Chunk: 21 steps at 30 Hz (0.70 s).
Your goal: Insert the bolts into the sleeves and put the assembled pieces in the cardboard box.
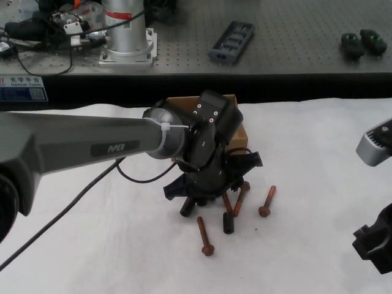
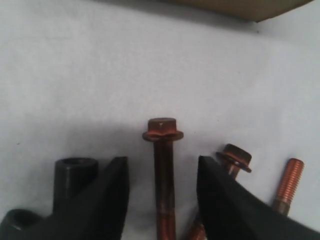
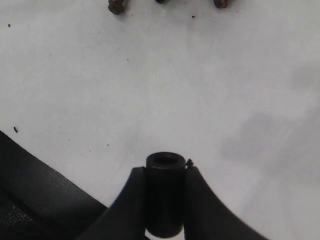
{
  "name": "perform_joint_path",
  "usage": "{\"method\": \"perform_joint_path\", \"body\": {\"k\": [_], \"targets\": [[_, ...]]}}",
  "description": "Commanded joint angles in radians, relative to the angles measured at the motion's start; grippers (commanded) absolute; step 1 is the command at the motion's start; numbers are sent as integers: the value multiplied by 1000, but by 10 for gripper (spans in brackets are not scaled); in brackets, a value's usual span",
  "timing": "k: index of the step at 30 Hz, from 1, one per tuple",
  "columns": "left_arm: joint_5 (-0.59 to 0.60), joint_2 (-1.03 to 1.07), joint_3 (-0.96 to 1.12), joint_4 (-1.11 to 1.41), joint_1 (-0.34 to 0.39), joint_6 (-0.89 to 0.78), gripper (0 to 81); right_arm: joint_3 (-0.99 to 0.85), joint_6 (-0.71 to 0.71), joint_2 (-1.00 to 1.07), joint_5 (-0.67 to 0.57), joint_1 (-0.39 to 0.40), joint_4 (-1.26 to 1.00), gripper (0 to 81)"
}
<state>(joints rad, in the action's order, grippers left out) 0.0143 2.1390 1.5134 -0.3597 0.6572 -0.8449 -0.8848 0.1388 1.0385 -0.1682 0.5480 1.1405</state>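
My left gripper (image 2: 161, 164) is open and low over the white cloth, its fingers on either side of a copper bolt (image 2: 163, 131) with a flanged hex head. A black sleeve (image 2: 74, 175) stands just outside one finger, and two more bolts (image 2: 235, 156) lie beyond the other. In the high view this gripper (image 1: 208, 179) hangs over the scattered bolts (image 1: 204, 236) and a sleeve (image 1: 228, 222), right in front of the cardboard box (image 1: 240, 133). My right gripper (image 3: 165, 172) is shut on a black sleeve (image 3: 165, 200), held end-up above the cloth.
The white cloth (image 1: 306, 159) covers the work area. Behind it is a perforated bench with a metal post (image 1: 125, 27), cables and a black rack (image 1: 231, 41). The right arm (image 1: 375, 242) sits at the right edge. The left arm's cable (image 1: 67, 211) trails over the cloth.
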Motion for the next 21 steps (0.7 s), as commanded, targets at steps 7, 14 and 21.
{"method": "perform_joint_path", "body": {"k": [7, 14, 21], "targets": [[-1, 58, -1, -10, 6, -16, 293, -1, 19, -8, -6, -4, 0, 29], [-2, 60, -1, -6, 6, -16, 132, -1, 19, -8, -6, -4, 0, 29], [53, 60, -1, -6, 6, -16, 6, -1, 19, -8, -6, -4, 0, 29]]}}
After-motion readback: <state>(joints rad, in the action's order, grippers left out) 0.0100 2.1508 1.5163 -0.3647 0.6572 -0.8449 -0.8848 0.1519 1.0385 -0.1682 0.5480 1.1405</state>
